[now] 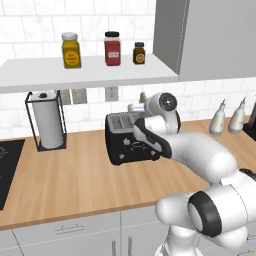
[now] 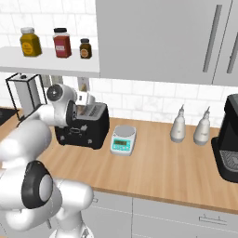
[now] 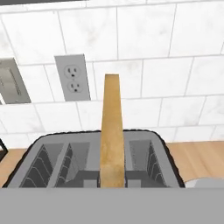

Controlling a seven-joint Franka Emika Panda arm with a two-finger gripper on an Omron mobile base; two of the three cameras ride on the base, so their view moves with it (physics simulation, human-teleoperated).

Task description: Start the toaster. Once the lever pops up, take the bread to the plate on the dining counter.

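Standing edge-on above the toaster (image 3: pixel 94 164), the bread (image 3: pixel 112 131) rose from between the silvery slots, its lower end clamped by the gripper (image 1: pixel 136 108), jaws narrowed on the slice. Toaster sat on the wood counter (image 1: pixel 75 185) beside a white-and-teal scale (image 2: pixel 123 139), below the tiled wall (image 3: pixel 175 87).

No text, brand or number can be read: the labels on the three spice jars (image 1: pixel 112 48) stay blurred colour patches.
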